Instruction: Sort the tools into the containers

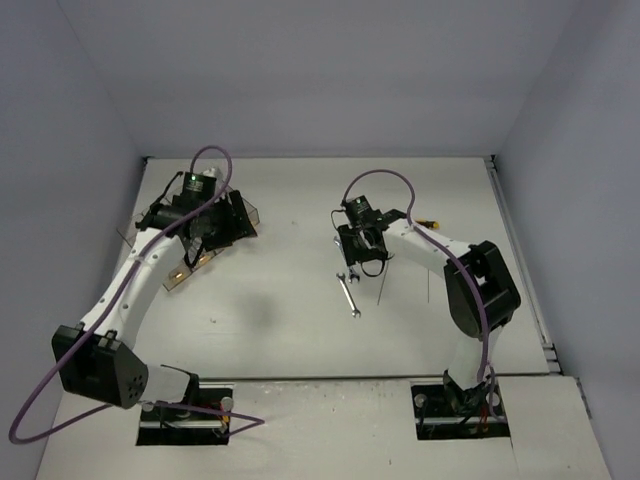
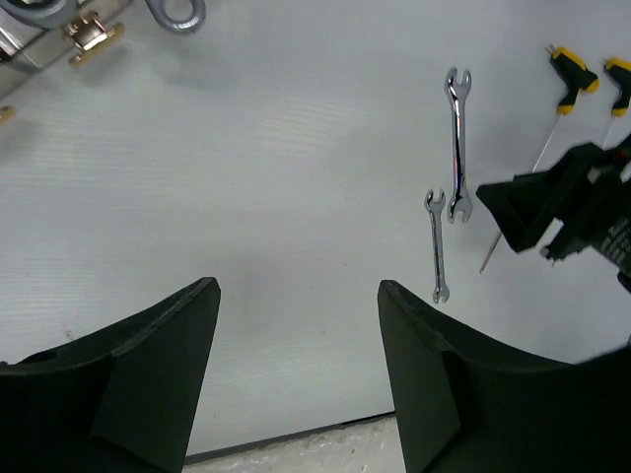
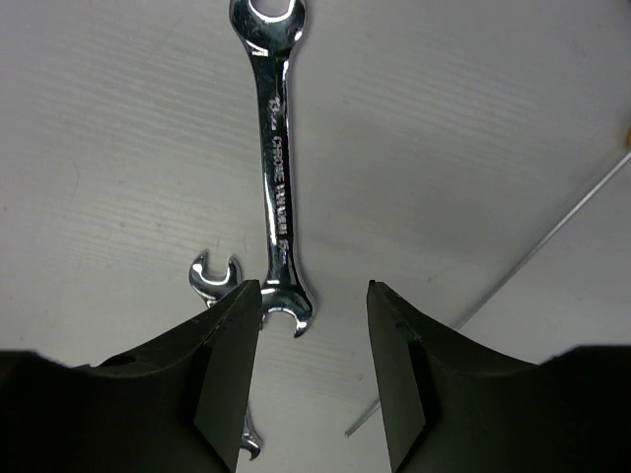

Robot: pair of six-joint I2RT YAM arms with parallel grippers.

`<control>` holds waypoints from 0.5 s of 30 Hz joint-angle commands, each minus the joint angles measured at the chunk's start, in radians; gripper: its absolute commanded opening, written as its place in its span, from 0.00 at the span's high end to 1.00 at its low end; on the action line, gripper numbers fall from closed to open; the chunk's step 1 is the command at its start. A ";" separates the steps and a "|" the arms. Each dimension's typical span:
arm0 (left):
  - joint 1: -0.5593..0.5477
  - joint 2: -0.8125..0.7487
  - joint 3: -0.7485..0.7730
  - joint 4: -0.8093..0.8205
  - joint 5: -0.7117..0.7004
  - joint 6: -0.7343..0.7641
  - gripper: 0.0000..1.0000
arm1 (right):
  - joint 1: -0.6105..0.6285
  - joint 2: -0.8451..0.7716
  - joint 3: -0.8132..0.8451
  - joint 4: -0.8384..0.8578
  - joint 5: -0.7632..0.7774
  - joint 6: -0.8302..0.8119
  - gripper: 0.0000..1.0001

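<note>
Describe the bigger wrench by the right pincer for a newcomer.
Start at the right arm's pincer. Two chrome wrenches lie under it. It's the large wrench: much longer than the small wrench, with lettering stamped along its shaft.

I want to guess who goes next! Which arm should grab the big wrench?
Right. The right gripper hangs open just over the big wrench; the left gripper is far off by the bins.

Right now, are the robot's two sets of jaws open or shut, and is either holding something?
Left gripper: jaws open, empty.
Right gripper: jaws open astride the end of the big wrench, not gripping it.
</note>
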 commanded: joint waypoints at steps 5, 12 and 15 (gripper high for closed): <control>-0.005 -0.214 -0.156 0.037 0.069 -0.016 0.27 | 0.018 0.129 0.146 0.009 0.047 0.014 0.55; -0.005 -0.290 -0.214 0.036 0.065 -0.029 0.26 | 0.019 0.224 0.189 0.007 0.065 0.021 0.59; -0.004 -0.274 -0.215 0.036 0.067 -0.032 0.26 | 0.022 0.236 0.183 0.006 0.039 0.028 0.62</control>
